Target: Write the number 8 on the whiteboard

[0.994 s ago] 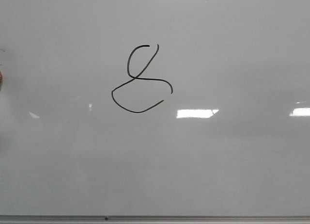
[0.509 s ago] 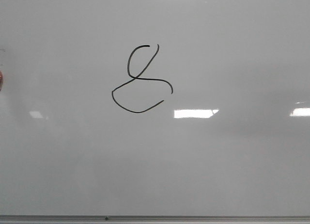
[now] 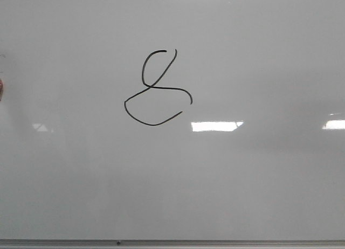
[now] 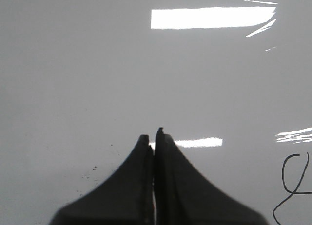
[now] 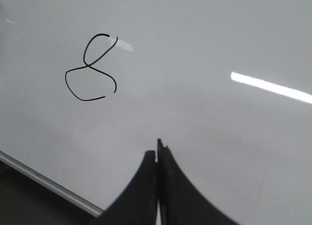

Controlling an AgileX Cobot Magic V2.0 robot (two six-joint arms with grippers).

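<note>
Loose open-looped 8 [image 3: 156, 90], glossy whiteboard [image 3: 259, 179].

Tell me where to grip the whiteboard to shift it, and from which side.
Probably the thin metal edge strip, approached from outside that border; it is the only rim in view. The whiteboard face is flat and glossy, with nothing to pinch. The left gripper and right gripper are both shut, so one must open first.

The number 8 [image 3: 157, 88] sits on the whiteboard [image 3: 259, 184], just toward eleven o'clock of centre; edge strip [image 3: 215, 242] at six.
</note>
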